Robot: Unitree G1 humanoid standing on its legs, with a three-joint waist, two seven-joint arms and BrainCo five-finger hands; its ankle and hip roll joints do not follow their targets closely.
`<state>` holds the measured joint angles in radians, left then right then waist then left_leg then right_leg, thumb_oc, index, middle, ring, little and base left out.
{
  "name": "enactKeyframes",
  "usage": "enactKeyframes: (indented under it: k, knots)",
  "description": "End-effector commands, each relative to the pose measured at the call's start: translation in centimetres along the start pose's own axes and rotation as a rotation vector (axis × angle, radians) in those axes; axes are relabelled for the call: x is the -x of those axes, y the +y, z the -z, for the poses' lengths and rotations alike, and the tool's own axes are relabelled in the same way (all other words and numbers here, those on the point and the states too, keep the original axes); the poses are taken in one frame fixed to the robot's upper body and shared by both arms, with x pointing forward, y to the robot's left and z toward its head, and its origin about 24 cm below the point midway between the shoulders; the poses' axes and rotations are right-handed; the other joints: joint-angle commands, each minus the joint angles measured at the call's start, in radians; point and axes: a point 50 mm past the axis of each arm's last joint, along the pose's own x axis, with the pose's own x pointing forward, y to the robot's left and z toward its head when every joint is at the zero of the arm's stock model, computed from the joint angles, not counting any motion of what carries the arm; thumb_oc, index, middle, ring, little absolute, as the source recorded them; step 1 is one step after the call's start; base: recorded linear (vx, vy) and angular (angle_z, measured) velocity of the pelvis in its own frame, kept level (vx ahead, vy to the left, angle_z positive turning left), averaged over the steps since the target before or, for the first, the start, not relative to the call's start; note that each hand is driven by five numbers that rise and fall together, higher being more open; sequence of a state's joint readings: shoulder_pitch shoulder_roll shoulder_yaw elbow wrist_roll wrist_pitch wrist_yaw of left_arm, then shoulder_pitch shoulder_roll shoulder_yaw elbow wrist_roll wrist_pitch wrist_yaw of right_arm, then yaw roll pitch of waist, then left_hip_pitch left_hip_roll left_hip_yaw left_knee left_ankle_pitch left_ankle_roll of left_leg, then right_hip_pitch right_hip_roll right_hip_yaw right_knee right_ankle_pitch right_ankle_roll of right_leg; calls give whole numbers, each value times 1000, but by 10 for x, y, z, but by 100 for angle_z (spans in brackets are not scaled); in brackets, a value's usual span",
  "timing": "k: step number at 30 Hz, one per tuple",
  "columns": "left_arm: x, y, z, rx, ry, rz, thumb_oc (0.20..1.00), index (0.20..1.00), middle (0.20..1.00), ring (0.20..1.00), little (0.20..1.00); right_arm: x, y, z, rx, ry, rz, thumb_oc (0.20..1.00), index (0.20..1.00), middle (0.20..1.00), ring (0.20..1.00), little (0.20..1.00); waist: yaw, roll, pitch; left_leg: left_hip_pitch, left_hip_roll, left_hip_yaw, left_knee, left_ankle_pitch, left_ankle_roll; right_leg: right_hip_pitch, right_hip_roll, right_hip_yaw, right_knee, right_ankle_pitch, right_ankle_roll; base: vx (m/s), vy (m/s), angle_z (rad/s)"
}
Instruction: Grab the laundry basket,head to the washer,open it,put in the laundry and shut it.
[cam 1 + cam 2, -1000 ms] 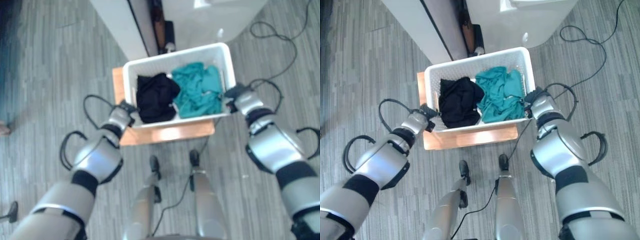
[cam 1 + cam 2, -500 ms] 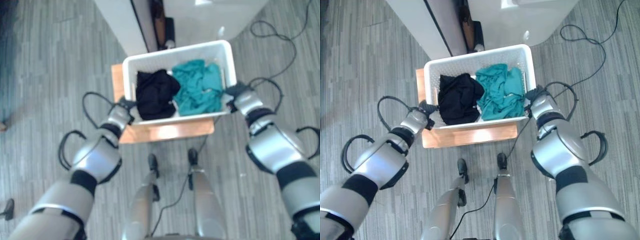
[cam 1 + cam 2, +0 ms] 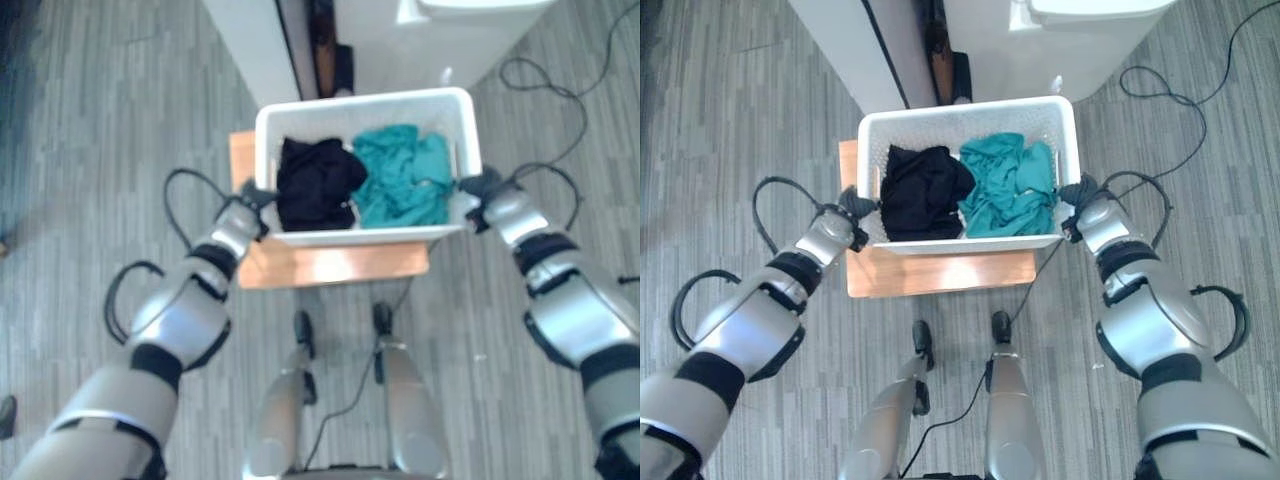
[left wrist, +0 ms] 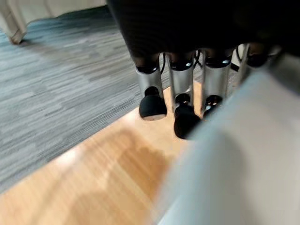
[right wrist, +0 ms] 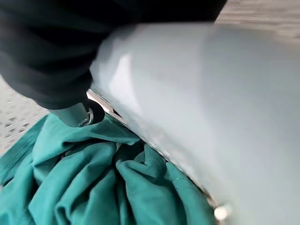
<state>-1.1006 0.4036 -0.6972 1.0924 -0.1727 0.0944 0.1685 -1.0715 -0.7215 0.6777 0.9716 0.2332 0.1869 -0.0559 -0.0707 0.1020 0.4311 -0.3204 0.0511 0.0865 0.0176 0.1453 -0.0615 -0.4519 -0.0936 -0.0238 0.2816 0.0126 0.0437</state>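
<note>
- Over a low wooden bench, the white laundry basket holds black clothing and teal clothing.
- Left hand fingers curl under the basket's left rim.
- Right hand grips the right rim, thumb inside.

My right hand is gripping the basket rim, fingers hiding behind its wall (thumb alone showing over the laundry).

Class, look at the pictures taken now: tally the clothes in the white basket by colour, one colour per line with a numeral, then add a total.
Black clothes: 1 heap
Teal clothes: 1 heap
Total: 2 heaps of clothing in the white basket; how many single garments make up each heap cannot be told.
</note>
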Motion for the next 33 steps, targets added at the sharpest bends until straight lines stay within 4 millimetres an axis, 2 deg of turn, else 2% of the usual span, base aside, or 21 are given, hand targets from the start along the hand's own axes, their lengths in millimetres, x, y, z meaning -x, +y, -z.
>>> enactKeyframes:
  k: [1,8,14,17,23,27,32,33]
  knots:
    - [1,23,-37,-157,-201,-52,200,200,200,200,200,13,-38,-26,19,-219,82,200,200,200,200,200,-2,-20,-59,12,64,-44,127,-142,-39,55,-75,-28,-30,-5,93,102,34,11]
    - [21,25,-48,-224,-362,-5,200,200,200,200,200,42,-58,15,23,-232,98,200,200,200,200,200,0,-33,-104,108,69,-49,123,-177,-34,172,-84,-53,-56,-24,104,90,30,5]
    - [37,23,-52,-264,-449,54,200,200,200,200,200,60,-64,45,6,-189,89,200,200,200,200,200,8,-52,-154,178,64,-55,129,-216,-27,261,-88,-73,-88,-35,112,62,31,2]
    - [41,18,-50,-281,-458,87,200,200,200,200,200,68,-59,61,-16,-156,64,200,200,200,200,200,12,-62,-186,214,62,-54,130,-235,-21,302,-90,-82,-97,-44,116,67,29,7]
    - [43,-13,-51,-284,-457,181,200,200,200,200,200,79,-48,97,-59,-54,41,200,200,200,200,200,12,-88,-250,283,49,-50,123,-275,-4,377,-102,-91,-123,-49,129,73,50,7]
    - [44,-26,-53,-277,-460,217,200,200,200,200,200,84,-45,105,-64,-33,35,200,200,200,200,200,11,-97,-265,299,41,-44,133,-294,4,398,-109,-88,-137,-43,137,16,64,-2]
    - [41,-40,-67,-266,-482,233,200,200,200,200,200,85,-40,115,-100,1,49,200,200,200,200,200,7,-111,-285,304,20,-31,184,-339,21,416,-136,-75,-153,-21,155,-34,133,-10]
    - [40,-57,-83,-275,-503,256,200,200,200,200,200,87,-40,122,-129,22,75,200,200,200,200,200,-10,-126,-298,303,-15,-22,226,-376,43,424,-172,-60,-162,6,172,-94,296,-3]
